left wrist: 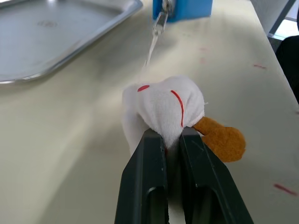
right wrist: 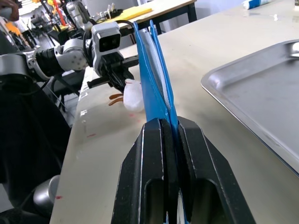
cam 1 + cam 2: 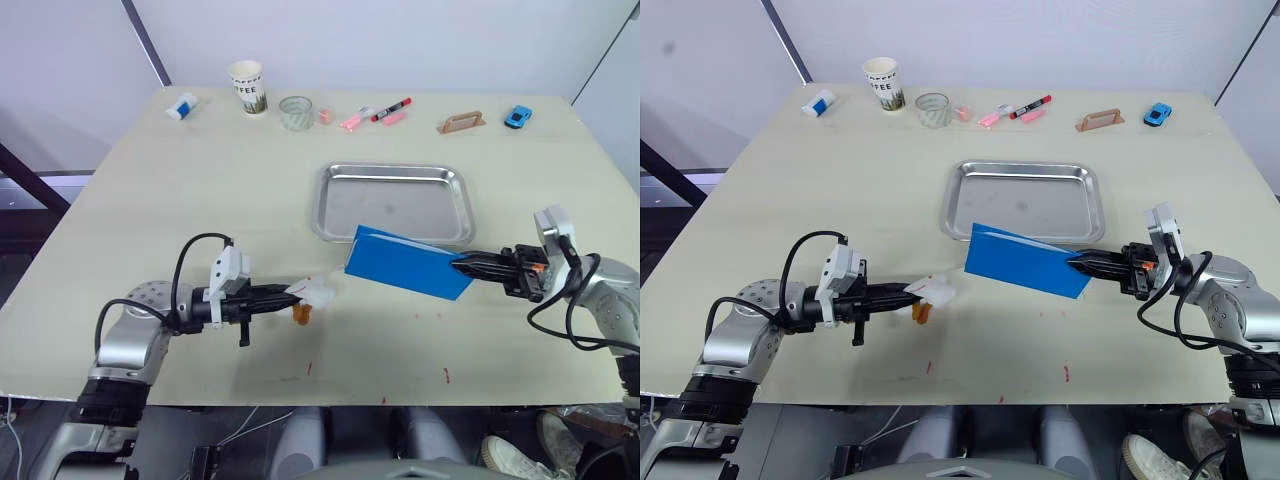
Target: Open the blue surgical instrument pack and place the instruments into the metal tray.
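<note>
Right arm extended low from the table's right edge, forearm near level, right gripper pointing inward toward the centre. Jaws pressed together on the far right corner of the blue surgical instrument pack, pinching its edge. Pack held closed and lifted off the table, tilted up on edge, its far long side overlapping the near rim of the metal tray in the head views. Tray empty, lying flat just past the table's centre.

Left arm bent at the elbow, forearm level and low over the near left of the table, left gripper aimed right toward the pack. Jaws clamped on a small white plush toy with an orange part, toy resting at table level just left of the pack, apart from it.

Along the far edge, well clear: paper cup, glass, pink and red markers, small blue toy car, tan holder, small white-and-blue object.

Left wrist view: red stitched marks on the white plush, and a thin pale cord running from it up to a metal zipper pull on the pack's corner; marks and cord only faintly discernible in the head views. Right wrist view: pack seen edge-on, two blue covers with pale lining between them, seated between the black fingers; left gripper and toy visible beyond.
</note>
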Controlling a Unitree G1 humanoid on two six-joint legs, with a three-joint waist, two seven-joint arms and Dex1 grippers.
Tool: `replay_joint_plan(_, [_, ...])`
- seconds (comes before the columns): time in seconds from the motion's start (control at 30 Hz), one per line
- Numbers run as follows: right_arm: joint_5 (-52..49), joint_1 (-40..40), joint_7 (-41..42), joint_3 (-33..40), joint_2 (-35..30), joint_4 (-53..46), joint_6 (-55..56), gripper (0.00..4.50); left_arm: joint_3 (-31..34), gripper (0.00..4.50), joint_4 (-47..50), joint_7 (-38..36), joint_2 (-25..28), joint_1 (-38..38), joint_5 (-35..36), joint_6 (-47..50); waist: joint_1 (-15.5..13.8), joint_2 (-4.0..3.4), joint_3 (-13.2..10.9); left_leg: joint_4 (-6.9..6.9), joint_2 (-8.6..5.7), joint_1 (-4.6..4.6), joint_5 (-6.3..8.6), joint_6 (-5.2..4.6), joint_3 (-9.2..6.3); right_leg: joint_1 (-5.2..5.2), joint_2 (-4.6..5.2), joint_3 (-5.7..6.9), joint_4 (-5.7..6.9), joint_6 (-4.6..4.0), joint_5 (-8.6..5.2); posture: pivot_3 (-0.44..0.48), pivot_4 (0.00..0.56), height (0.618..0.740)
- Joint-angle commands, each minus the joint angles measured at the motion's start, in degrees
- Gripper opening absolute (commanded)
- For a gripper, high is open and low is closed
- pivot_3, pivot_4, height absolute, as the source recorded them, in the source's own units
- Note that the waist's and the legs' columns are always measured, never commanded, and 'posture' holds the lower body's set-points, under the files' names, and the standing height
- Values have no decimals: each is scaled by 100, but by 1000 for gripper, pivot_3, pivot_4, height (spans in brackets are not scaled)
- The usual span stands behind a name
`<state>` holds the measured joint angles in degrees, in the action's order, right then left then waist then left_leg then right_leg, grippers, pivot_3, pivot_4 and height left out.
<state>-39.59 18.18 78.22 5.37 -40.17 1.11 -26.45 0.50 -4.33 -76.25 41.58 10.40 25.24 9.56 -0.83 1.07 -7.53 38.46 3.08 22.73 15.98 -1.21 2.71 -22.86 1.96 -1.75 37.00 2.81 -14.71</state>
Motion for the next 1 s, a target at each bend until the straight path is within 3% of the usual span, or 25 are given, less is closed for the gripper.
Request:
replay_joint_plan(0.03, [238,-42,116,-15,-157,-262,315,0,148,39,-208,-281,187,-65,-14,-224,0,0,0,0,0,0,0,0,0,0,0,0,0,0,0,0,150,740])
replay_joint_plan(0.37, [978,-122,133,-533,-46,-229,1062,0,202,39,-772,-771,348,-168,-119,-927,5,-2,-1,0,1,-1,0,0,2,-1,-1,0,0,0,0,0,150,740])
replay_joint_plan(0.7, [1245,-285,96,-684,-64,-270,1392,0,296,39,-496,-732,423,-341,10,-721,7,-3,-1,-2,3,-2,0,0,2,-1,-1,0,0,-1,-1,0,150,740])
replay_joint_plan(0.87, [1362,-329,42,-758,-37,-192,1508,0,410,2215,-573,-697,523,-346,-35,-797,7,-3,-1,-2,3,-2,0,0,2,-1,-2,0,0,-1,-1,0,150,740])
replay_joint_plan(0.9, [1371,-345,42,-762,-40,-190,1530,0,456,3027,-608,-725,573,-365,-22,-785,7,-3,-1,-2,3,-2,0,0,2,-1,-2,0,0,-1,-1,0,150,740])
replay_joint_plan(0.93, [1375,-363,42,-761,-44,-198,1552,0,547,3105,-654,-719,598,-362,25,-789,7,-3,-1,-2,3,-3,0,0,2,-1,-2,0,0,-1,-1,0,150,740])
replay_joint_plan(1.0, [1381,-401,29,-756,-38,-223,1600,0,793,3857,-493,-725,650,-320,403,-410,3,-2,-1,-2,4,-3,0,0,2,-1,-2,1,0,-1,-1,0,150,740])
